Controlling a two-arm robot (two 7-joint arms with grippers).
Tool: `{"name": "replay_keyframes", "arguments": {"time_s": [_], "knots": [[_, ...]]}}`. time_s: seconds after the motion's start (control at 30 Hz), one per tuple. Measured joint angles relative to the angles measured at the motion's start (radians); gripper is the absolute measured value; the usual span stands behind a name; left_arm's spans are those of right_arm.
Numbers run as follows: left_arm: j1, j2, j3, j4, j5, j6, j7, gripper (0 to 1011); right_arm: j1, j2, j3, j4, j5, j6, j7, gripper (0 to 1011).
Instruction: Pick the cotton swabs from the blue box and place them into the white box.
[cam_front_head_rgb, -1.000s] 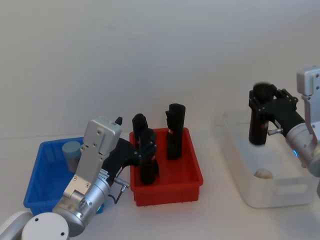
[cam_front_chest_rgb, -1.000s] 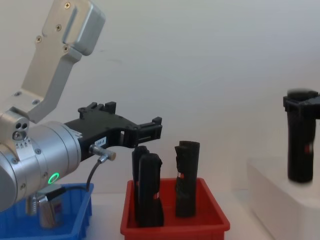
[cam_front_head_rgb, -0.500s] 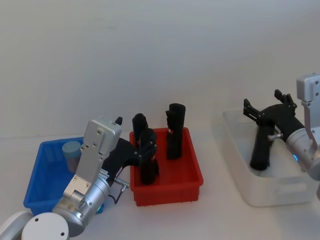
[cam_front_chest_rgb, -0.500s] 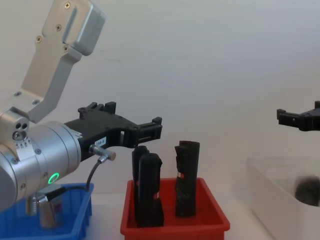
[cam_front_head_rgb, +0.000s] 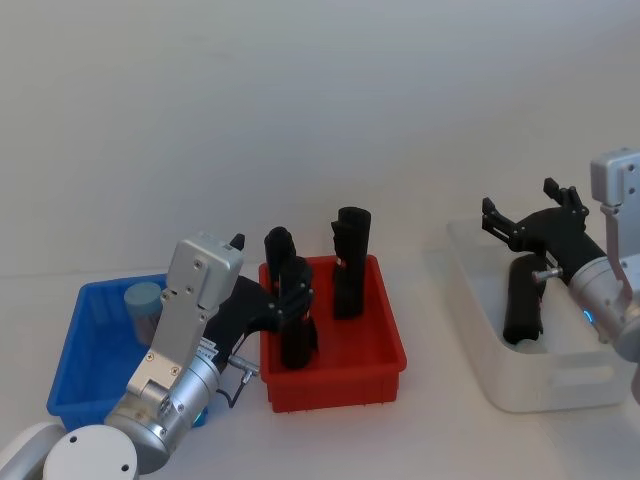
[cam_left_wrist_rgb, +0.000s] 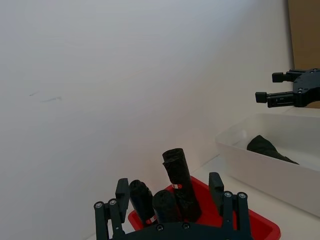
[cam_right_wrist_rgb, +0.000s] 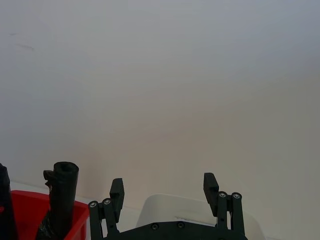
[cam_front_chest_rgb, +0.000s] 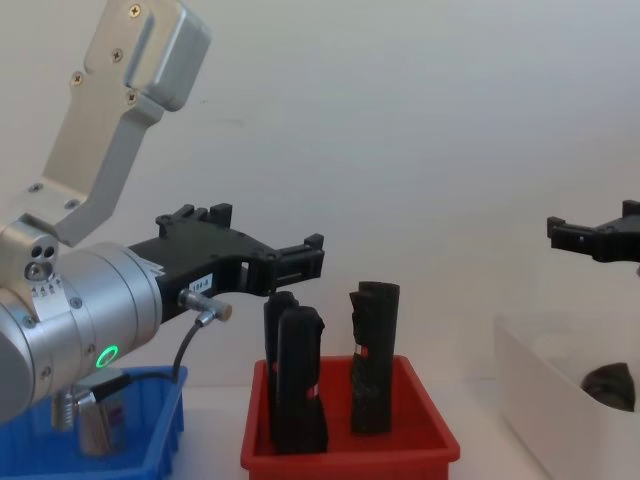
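One jar of cotton swabs (cam_front_head_rgb: 143, 308) with a pale lid stands in the blue box (cam_front_head_rgb: 85, 350) at the left, also visible low down as the jar (cam_front_chest_rgb: 95, 420) in the chest view. My left gripper (cam_front_head_rgb: 262, 305) is open and empty, held between the blue box and the red bin. My right gripper (cam_front_head_rgb: 525, 215) hovers open over the white box (cam_front_head_rgb: 560, 385) at the right. Its fingers (cam_right_wrist_rgb: 117, 187) hold nothing. A black object (cam_front_head_rgb: 522, 300) lies tilted inside the white box.
A red bin (cam_front_head_rgb: 335, 375) between the two boxes holds three tall black upright objects (cam_front_head_rgb: 350, 260), close to my left gripper's fingers (cam_left_wrist_rgb: 122, 192). A plain white wall stands behind the table.
My right gripper opened and let go of the black object it held above the white box. The object dropped in and tipped over. The left arm has not moved.
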Motion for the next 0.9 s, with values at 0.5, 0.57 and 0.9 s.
{"name": "replay_keyframes", "arguments": {"time_s": [0.5,0.57,0.9], "knots": [[0.0,0.0,0.0,0.0,0.0,0.0,0.0,1004,0.001,-0.001,-0.001,0.005,0.0,-0.01,0.008,1002],[0.0,0.0,0.0,0.0,0.0,0.0,0.0,1004,0.002,-0.001,-0.001,0.005,0.0,-0.011,0.008,1002],[0.0,0.0,0.0,0.0,0.0,0.0,0.0,1004,0.002,-0.001,-0.001,0.006,0.0,-0.012,0.01,1002]]}}
